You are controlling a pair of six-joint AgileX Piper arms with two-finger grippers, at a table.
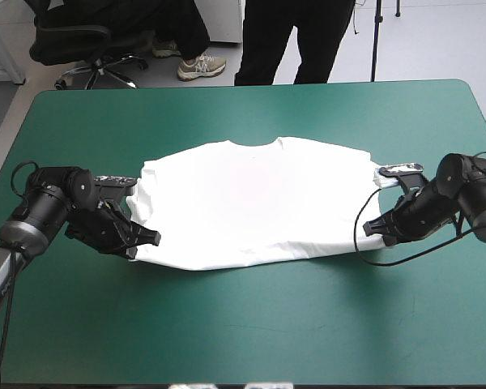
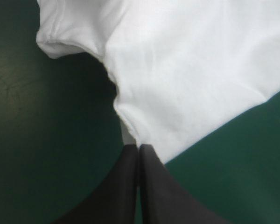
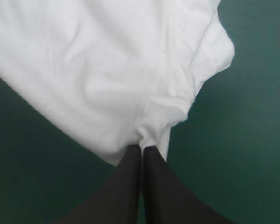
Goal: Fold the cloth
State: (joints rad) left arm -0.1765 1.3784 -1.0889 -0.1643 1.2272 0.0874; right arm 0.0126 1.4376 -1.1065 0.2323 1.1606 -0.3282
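Note:
The white T-shirt point(image 1: 255, 203) lies spread across the middle of the teal-green table, collar toward the far edge, folded over so its near edge runs in a shallow curve. My left gripper point(image 1: 142, 241) is shut on the T-shirt at its near left corner; in the left wrist view the black fingers point(image 2: 130, 182) pinch the T-shirt point(image 2: 186, 79) with a sleeve off to the side. My right gripper point(image 1: 373, 230) is shut on the near right corner; the right wrist view shows its fingers point(image 3: 151, 182) gripping bunched T-shirt point(image 3: 102, 70).
Bare teal-green cover point(image 1: 251, 324) stretches between the shirt and the table's near edge, and a band of it lies beyond the collar toward the far edge.

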